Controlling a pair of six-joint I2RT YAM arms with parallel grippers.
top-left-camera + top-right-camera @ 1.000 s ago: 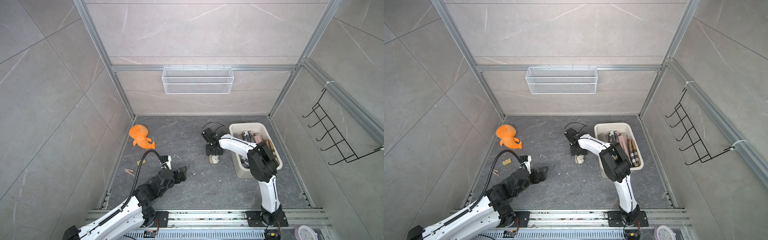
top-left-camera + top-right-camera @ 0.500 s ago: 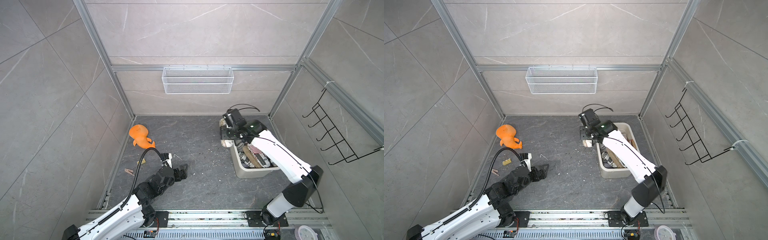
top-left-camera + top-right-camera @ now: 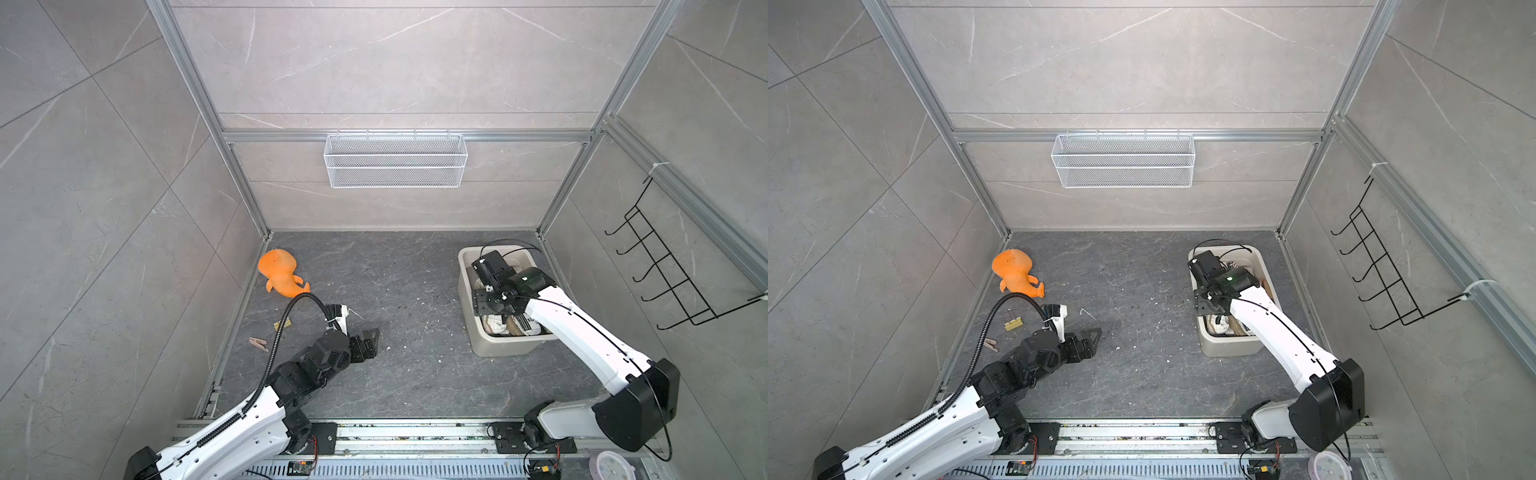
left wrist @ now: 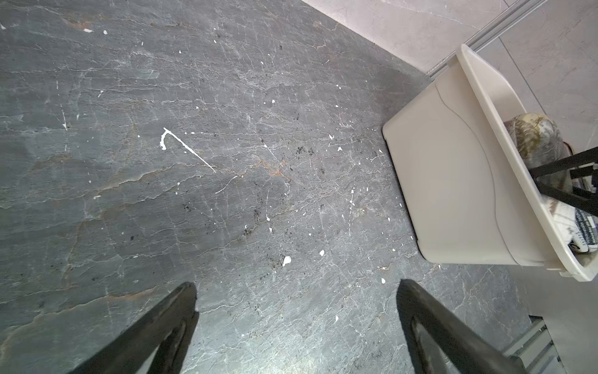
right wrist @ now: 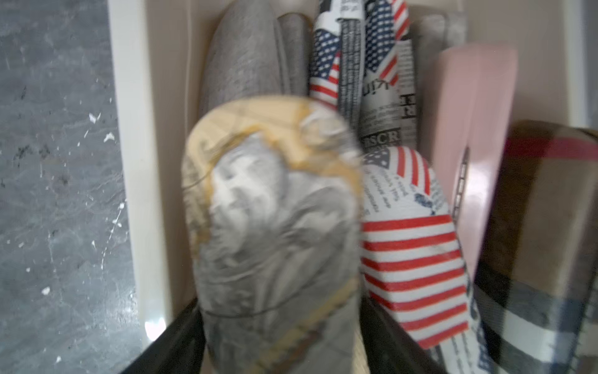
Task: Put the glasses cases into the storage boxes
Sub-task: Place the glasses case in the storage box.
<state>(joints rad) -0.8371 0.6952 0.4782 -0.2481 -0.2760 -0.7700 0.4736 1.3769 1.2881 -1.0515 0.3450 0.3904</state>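
The cream storage box (image 3: 507, 347) (image 3: 1229, 347) stands at the right of the dark floor. My right gripper (image 5: 280, 323) hangs over its inside. A map-print glasses case (image 5: 275, 210), blurred, sits between the black fingers (image 5: 181, 327); a thin gap shows on one side, so the jaws stand open. Below lie grey (image 5: 242, 58), flag-and-newspaper (image 5: 411, 252), pink (image 5: 472, 129) and plaid (image 5: 550, 226) cases. My left gripper (image 3: 372, 343) (image 4: 296, 288) rests open and empty low over bare floor, well left of the box (image 4: 446, 181).
An orange plush toy (image 3: 280, 274) lies by the left wall, with a clothespin (image 3: 258, 344) and a yellow clip (image 3: 282, 324) near it. A white wire basket (image 3: 395, 160) hangs on the back wall. A black hook rack (image 3: 665, 282) is on the right wall.
My right arm has swung from the floor left of the box to above its inside, carrying the map-print case, and its jaws have widened. The left arm has not moved.
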